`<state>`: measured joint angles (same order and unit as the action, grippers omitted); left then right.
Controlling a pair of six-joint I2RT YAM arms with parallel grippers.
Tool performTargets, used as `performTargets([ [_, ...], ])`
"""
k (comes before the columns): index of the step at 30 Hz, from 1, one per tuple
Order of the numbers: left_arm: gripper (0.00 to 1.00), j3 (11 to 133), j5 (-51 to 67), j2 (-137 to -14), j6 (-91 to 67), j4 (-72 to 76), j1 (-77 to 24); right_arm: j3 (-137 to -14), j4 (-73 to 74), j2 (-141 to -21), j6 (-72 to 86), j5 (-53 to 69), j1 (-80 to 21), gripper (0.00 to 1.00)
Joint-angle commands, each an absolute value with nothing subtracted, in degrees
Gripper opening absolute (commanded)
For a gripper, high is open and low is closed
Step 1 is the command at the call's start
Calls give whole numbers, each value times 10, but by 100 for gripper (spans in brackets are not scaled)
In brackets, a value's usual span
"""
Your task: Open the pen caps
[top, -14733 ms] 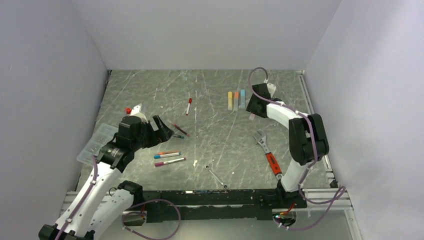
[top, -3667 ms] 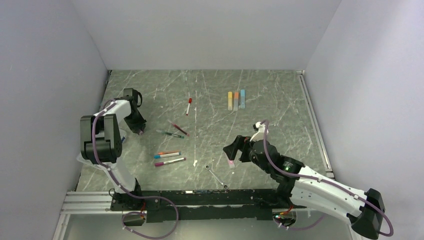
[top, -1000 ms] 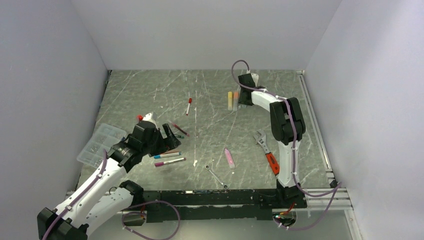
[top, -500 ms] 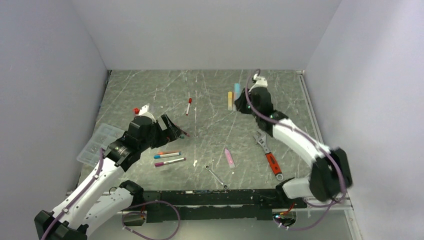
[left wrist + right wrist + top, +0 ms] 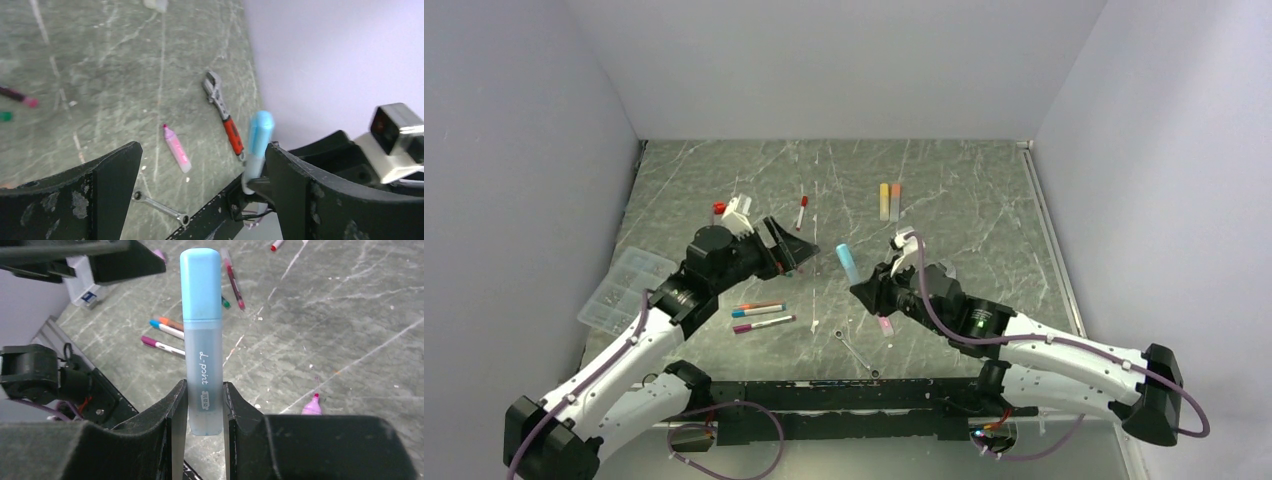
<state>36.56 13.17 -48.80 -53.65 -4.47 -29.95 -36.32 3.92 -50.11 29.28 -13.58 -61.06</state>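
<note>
Right wrist view: right gripper (image 5: 202,392) clamps a blue highlighter (image 5: 202,355), blue cap (image 5: 200,282) pointing twelve o'clock; left gripper (image 5: 200,165) spread wide.

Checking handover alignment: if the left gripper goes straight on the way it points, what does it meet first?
Probably the blue highlighter's cap, held in the right gripper. It sits off-centre, near one finger; depth is unclear.
</note>
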Motion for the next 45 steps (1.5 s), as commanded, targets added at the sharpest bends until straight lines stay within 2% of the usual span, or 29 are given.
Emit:
performTargets([
  [1,97,421,166,-515,-514,6,-330,-382,51,-515,307,-224,-653,0],
  [10,87,475,90,-589,-480,-57,-421,-423,65,-568,305,-286,-704,0],
  [19,75,477,72,-615,-483,-65,-445,-425,62,-569,312,-308,-718,0],
  [20,72,476,73,-616,-483,-62,-446,-425,58,-569,311,-308,-719,0],
  [21,59,474,76,-617,-481,-51,-446,-425,57,-570,310,-308,-720,0],
  [23,43,472,89,-620,-479,-35,-446,-425,55,-573,311,-309,-723,0],
  [26,36,476,94,-628,-479,-34,-449,-425,52,-574,313,-313,-726,0],
  [32,37,480,97,-640,-478,-30,-451,-423,51,-573,314,-314,-730,0],
  [35,19,478,106,-642,-476,-20,-452,-422,52,-572,315,-314,-732,0],
  [37,2,476,111,-641,-473,-11,-452,-425,62,-573,329,-319,-732,0],
  [39,0,472,113,-634,-472,-5,-452,-426,61,-571,337,-298,-729,32],
  [41,0,464,109,-618,-469,10,-450,-419,43,-559,341,-242,-715,59],
  [43,0,456,109,-593,-459,23,-444,-407,20,-538,357,-182,-686,69],
  [45,0,443,140,-572,-456,50,-427,-384,-25,-506,384,-92,-633,73],
])
